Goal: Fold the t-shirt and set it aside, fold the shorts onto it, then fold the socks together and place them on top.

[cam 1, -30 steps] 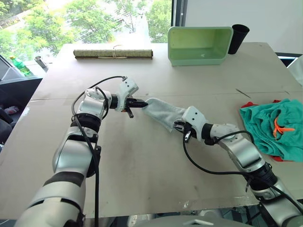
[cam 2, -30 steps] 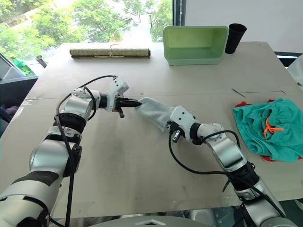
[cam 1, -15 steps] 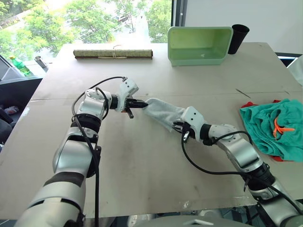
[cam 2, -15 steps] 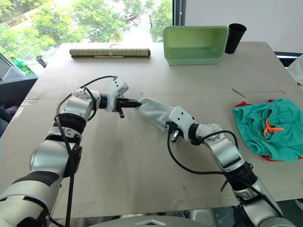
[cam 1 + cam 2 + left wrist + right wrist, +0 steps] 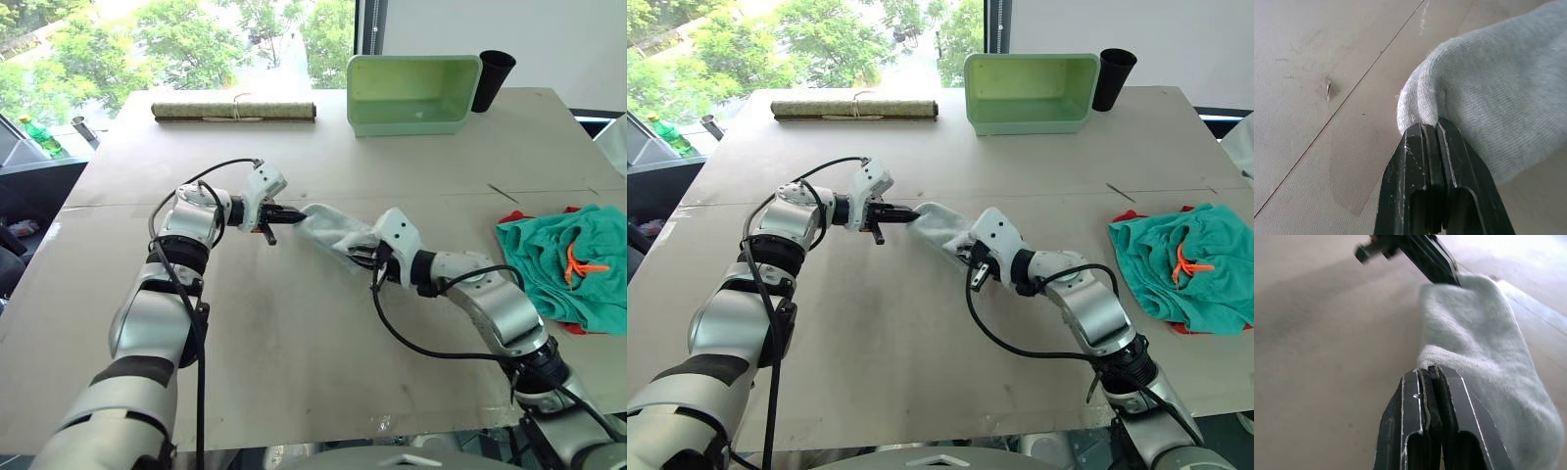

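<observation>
The light grey socks (image 5: 331, 228) lie stretched on the table between my two grippers. My left gripper (image 5: 294, 212) is shut on their left end; the left wrist view shows its black fingers (image 5: 1415, 147) pinching the knit fabric (image 5: 1488, 93). My right gripper (image 5: 362, 255) is shut on their right end and has raised it, so the socks (image 5: 1474, 342) bunch toward the left gripper (image 5: 1432, 259). The teal shorts (image 5: 563, 264) with an orange drawstring (image 5: 578, 264) lie crumpled at the table's right edge on the red t-shirt (image 5: 512, 216), of which just the edges peek out.
A light green bin (image 5: 411, 93) and a black cup (image 5: 494, 78) stand at the back of the table (image 5: 294, 372). A rolled mat (image 5: 233, 111) lies at the back left. Black cables loop from both forearms.
My right gripper has moved left toward the left gripper, carrying its end of the socks up and over. The left gripper has stayed put.
</observation>
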You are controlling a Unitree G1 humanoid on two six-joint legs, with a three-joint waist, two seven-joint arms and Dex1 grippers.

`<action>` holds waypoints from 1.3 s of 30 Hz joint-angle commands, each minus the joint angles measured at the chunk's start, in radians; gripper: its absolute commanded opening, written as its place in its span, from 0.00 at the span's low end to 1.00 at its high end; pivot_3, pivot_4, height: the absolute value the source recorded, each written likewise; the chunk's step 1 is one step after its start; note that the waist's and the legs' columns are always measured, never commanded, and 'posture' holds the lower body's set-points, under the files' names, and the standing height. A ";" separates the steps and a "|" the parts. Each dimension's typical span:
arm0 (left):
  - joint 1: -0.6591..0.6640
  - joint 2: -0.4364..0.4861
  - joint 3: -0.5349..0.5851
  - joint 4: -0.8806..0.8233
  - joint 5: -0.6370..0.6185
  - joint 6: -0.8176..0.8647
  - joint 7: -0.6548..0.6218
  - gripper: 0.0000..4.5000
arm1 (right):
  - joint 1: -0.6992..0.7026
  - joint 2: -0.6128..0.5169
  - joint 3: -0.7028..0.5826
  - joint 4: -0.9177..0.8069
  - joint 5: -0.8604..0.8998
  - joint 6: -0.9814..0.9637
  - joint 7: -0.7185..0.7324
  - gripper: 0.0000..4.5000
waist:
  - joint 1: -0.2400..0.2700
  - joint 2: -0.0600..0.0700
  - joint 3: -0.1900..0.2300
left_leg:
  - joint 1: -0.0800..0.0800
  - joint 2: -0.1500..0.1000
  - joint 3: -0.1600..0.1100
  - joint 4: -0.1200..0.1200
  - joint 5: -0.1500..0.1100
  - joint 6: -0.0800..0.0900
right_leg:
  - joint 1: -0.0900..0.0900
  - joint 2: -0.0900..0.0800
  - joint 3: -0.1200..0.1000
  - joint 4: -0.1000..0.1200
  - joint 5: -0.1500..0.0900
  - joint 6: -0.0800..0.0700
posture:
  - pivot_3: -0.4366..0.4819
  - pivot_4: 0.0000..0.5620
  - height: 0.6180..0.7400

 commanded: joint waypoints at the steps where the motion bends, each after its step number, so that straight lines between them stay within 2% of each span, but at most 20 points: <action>1: -0.003 0.002 0.017 -0.027 -0.012 -0.004 -0.004 0.00 | -0.010 0.001 -0.017 -0.054 0.036 0.044 0.001 0.01 | 0.001 0.000 0.000 | 0.000 0.000 0.000 0.000 0.000 0.000 | 0.000 0.000 0.000 0.000 0.000 0.000 | 0.48 0.27 1.00; 8: -0.004 0.002 0.019 -0.021 -0.010 -0.011 0.007 0.00 | 0.006 -0.037 0.043 -0.019 -0.005 0.048 -0.013 0.01 | 0.000 0.000 0.000 | 0.000 0.000 0.000 0.000 0.000 0.000 | 0.000 0.000 0.000 0.000 0.000 0.000 | 0.48 0.27 1.00; 15: -0.008 -0.008 0.034 -0.014 -0.019 -0.026 0.038 0.00 | 0.019 -0.024 0.060 0.031 -0.046 -0.022 -0.032 0.01 | 0.000 0.000 0.000 | 0.000 0.000 0.000 0.000 0.000 0.000 | 0.000 0.000 0.000 0.000 0.000 0.000 | 0.48 0.27 1.00; 17: -0.012 -0.012 0.037 -0.011 -0.020 -0.026 0.044 0.00 | 0.028 -0.019 0.049 0.020 -0.020 -0.010 -0.012 0.14 | 0.000 0.000 0.000 | 0.000 0.000 0.000 0.000 0.000 0.000 | 0.000 0.000 0.000 0.000 0.000 0.000 | 0.48 0.27 1.00; 18: -0.013 -0.012 0.037 -0.010 -0.019 -0.026 0.045 0.00 | 0.032 -0.013 0.039 0.008 -0.001 0.004 -0.005 0.16 | 0.000 0.000 0.000 | 0.000 0.000 0.000 0.000 0.000 0.000 | 0.000 0.000 0.000 0.000 0.000 0.000 | 0.48 0.27 1.00; 19: -0.013 -0.013 0.037 -0.011 -0.019 -0.027 0.044 0.00 | 0.035 -0.011 0.030 -0.005 0.018 0.015 0.006 0.28 | 0.000 0.000 0.000 | 0.000 0.000 0.000 0.000 0.000 0.000 | 0.000 0.000 0.000 0.000 0.000 0.000 | 0.48 0.27 1.00; 20: -0.013 -0.013 0.036 -0.010 -0.018 -0.028 0.044 0.00 | 0.036 -0.012 0.018 -0.018 0.034 0.023 0.015 0.36 | 0.000 0.000 0.000 | 0.000 0.000 0.000 0.000 0.000 0.000 | 0.000 0.000 0.000 0.000 0.000 0.000 | 0.48 0.27 1.00; 21: -0.013 -0.013 0.036 -0.010 -0.017 -0.028 0.043 0.00 | 0.036 -0.013 0.011 -0.027 0.045 0.027 0.020 0.51 | 0.000 0.000 0.000 | 0.000 0.000 0.000 0.000 0.000 0.000 | 0.000 0.000 0.000 0.000 0.000 0.000 | 0.48 0.27 1.00; 23: -0.014 -0.014 0.035 -0.009 -0.017 -0.029 0.044 0.00 | 0.028 -0.010 -0.013 -0.036 0.057 0.023 0.012 0.66 | 0.000 0.000 0.000 | 0.000 0.000 0.000 0.000 0.000 0.000 | 0.000 0.000 0.000 0.000 0.000 0.000 | 0.48 0.27 1.00; 26: -0.015 -0.015 0.034 -0.007 -0.015 -0.030 0.043 0.00 | 0.002 0.024 -0.073 -0.045 0.107 0.013 0.000 0.98 | 0.000 0.000 0.000 | 0.000 0.000 0.000 0.000 0.000 0.000 | 0.000 0.000 0.000 0.000 0.000 0.000 | 0.48 0.27 1.00; 30: -0.014 -0.020 0.033 -0.005 -0.015 -0.029 0.045 0.00 | -0.016 0.080 -0.080 0.054 0.082 -0.042 -0.043 0.98 | -0.001 0.000 0.000 | 0.000 0.000 0.000 0.000 0.000 0.000 | 0.000 0.000 0.000 0.001 0.000 0.000 | 0.48 0.27 1.00; 36: -0.016 -0.018 0.035 0.002 -0.019 -0.013 0.032 0.00 | -0.016 0.093 -0.032 0.206 0.029 -0.107 -0.036 0.98 | -0.001 -0.001 0.000 | 0.000 0.000 0.000 0.000 0.000 0.000 | 0.000 0.000 0.000 0.000 0.000 0.000 | 0.48 0.27 1.00; 37: -0.018 -0.018 0.036 0.004 -0.021 -0.009 0.026 0.16 | -0.015 0.094 -0.024 0.225 0.023 -0.117 -0.029 1.00 | -0.001 -0.001 0.000 | 0.000 0.000 0.000 0.000 0.000 0.000 | 0.000 0.000 0.000 0.001 0.000 0.000 | 0.48 0.27 1.00; 39: -0.020 -0.018 0.039 0.005 -0.023 -0.010 0.026 0.33 | -0.013 0.103 -0.022 0.254 0.019 -0.128 -0.029 1.00 | -0.003 -0.001 0.000 | 0.000 0.000 0.000 0.000 0.000 0.000 | 0.000 0.001 0.000 0.001 0.000 0.000 | 0.48 0.27 1.00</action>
